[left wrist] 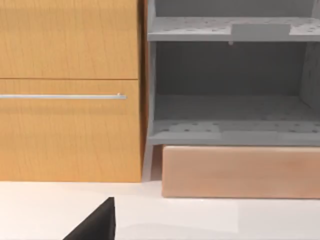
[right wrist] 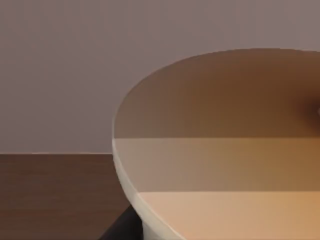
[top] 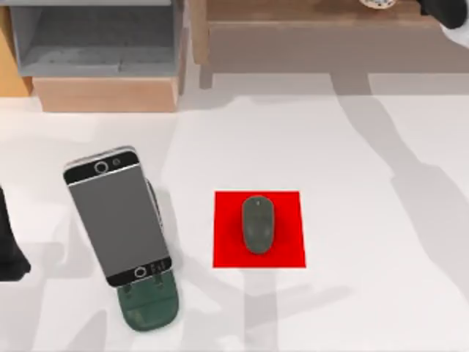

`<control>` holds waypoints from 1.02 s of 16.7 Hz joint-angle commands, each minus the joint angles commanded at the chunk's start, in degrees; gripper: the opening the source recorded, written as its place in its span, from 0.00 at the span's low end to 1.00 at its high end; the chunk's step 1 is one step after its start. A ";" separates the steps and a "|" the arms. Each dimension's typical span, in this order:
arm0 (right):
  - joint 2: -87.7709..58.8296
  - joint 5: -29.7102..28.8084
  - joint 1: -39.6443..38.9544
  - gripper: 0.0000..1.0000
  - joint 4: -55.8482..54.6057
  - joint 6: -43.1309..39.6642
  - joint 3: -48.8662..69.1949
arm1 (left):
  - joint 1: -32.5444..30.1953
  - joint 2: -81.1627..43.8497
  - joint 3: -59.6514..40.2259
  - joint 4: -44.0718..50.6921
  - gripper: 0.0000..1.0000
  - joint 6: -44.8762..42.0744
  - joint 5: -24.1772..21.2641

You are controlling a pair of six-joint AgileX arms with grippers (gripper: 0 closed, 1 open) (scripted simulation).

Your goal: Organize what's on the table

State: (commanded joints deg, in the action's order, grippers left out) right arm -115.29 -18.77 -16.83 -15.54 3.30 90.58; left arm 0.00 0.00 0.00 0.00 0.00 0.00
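A: So, biggest first: our table (top: 381, 220), the white tabletop, runs across the whole top view, with the wooden shelf unit (top: 102, 51) standing along its far edge on the left.

B: Yep. On the left half we've got the phone (top: 117, 216), tilted, lying on top of a dark green stand (top: 150, 308). Middle of the table is the red mat (top: 227, 253), and the grey mouse (top: 258, 224) sits on it, roughly centred.

A: Arms? Our left arm (top: 9, 249) is at the left edge, the right arm (top: 447, 11) up in the far right corner.

B: The right wrist view shows a pale rounded bowl (right wrist: 225, 150), we think. We can't tell whether either pincer is apart or together.
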 joint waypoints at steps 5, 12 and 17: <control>0.00 0.00 0.00 0.38 0.00 0.00 0.00 | 0.00 0.00 0.00 0.00 1.00 0.00 0.00; 0.00 0.00 0.00 0.90 0.00 0.00 0.00 | 0.00 0.00 0.00 0.00 1.00 0.00 0.00; 0.00 0.00 0.00 1.00 0.00 0.00 0.00 | 0.00 0.00 0.00 0.00 1.00 0.00 0.00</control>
State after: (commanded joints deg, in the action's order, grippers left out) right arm -115.29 -18.77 -16.83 -15.54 3.30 90.58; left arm 0.00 0.00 0.00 0.00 0.00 0.00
